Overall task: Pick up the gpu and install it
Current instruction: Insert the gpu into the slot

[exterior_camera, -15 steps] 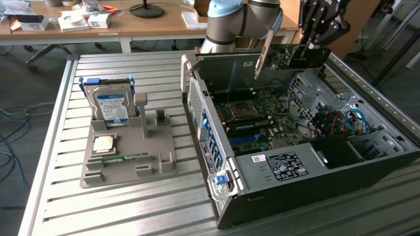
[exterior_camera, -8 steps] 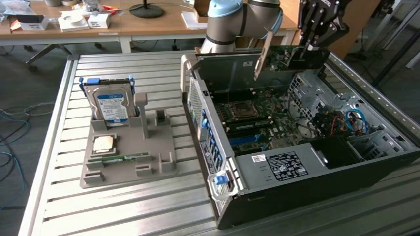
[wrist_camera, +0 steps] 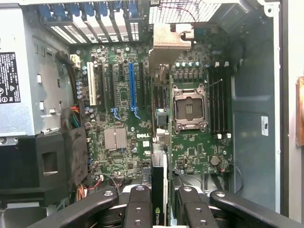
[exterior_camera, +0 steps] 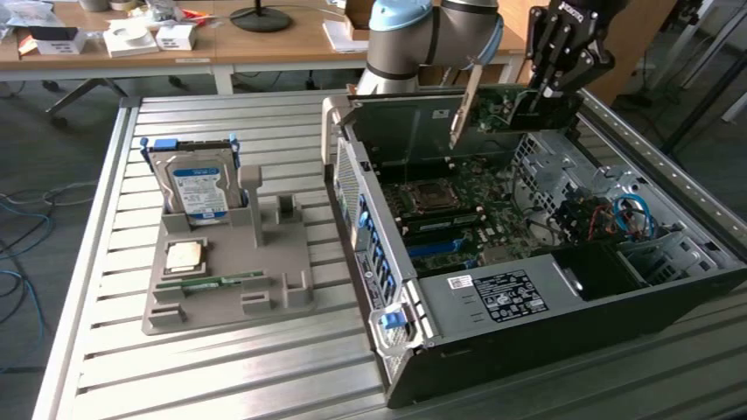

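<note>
**Exterior view**
- gripper [exterior_camera: 540, 103]: black fingers closed on the gpu, above the far end of the open computer case [exterior_camera: 548, 341].
- gpu [exterior_camera: 496, 107]: held on edge, raised over the case opening. Its silver bracket [exterior_camera: 464, 109] faces the exterior view's left. The opposite end is covered by the fingers.
- arm [exterior_camera: 426, 35]: upper part cut off by the picture's top edge.
- motherboard [exterior_camera: 467, 210]: lies flat inside the case. The far strip under the card is in shadow and hard to read.
- holder tray [exterior_camera: 222, 302]: on the table [exterior_camera: 233, 376], to the exterior view's left of the case. It carries an upright hard drive [exterior_camera: 198, 188], a processor chip [exterior_camera: 187, 255] and a memory stick [exterior_camera: 212, 282].

**Wrist view**
- gpu [wrist_camera: 159, 185]: seen edge-on as a thin strip between the fingers [wrist_camera: 140, 209]. Its faces cannot be made out.
- bracket [wrist_camera: 172, 40]: at the card's far end, hiding the board beneath.
- blue slot [wrist_camera: 132, 88]: beside the card's line, apart from it. Which slot the card edge lines up with cannot be told.
- processor socket [wrist_camera: 190, 107]: on the card's other side.
</note>
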